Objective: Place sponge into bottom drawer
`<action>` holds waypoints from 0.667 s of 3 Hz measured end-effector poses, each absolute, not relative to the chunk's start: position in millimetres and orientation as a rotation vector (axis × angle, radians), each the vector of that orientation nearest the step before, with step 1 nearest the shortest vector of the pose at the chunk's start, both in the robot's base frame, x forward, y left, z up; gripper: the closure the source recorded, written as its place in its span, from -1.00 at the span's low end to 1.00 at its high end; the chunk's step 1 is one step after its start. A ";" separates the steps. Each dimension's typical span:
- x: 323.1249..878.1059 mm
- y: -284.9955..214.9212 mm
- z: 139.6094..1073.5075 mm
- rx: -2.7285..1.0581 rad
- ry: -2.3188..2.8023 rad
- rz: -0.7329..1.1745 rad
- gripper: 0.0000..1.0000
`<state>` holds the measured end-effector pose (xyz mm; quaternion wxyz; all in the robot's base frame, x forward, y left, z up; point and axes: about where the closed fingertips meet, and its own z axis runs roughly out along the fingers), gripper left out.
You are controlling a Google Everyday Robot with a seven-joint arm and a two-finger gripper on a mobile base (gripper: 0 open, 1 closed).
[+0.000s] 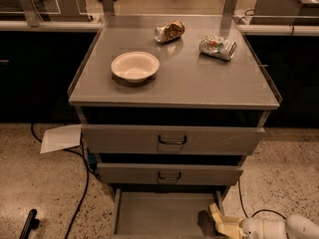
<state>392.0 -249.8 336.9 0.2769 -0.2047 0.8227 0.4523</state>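
Cut off along the bottom edge

The bottom drawer [159,213] loses its front at 6 o'clock. The gripper [218,221] sits at 5 o'clock by the drawer's right wall, its arm [299,228] cropped. The sponge cannot be told apart from the gripper's pale parts. A dark object [27,224] at 7 o'clock is half shown.

The white arm [294,228] reaches in low from the right, its tool [217,219] pointing left.
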 end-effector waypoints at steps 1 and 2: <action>418.8 -228.4 297.5 -0.552 2.220 1.247 1.00; 440.0 -209.8 268.9 -0.564 2.240 1.276 1.00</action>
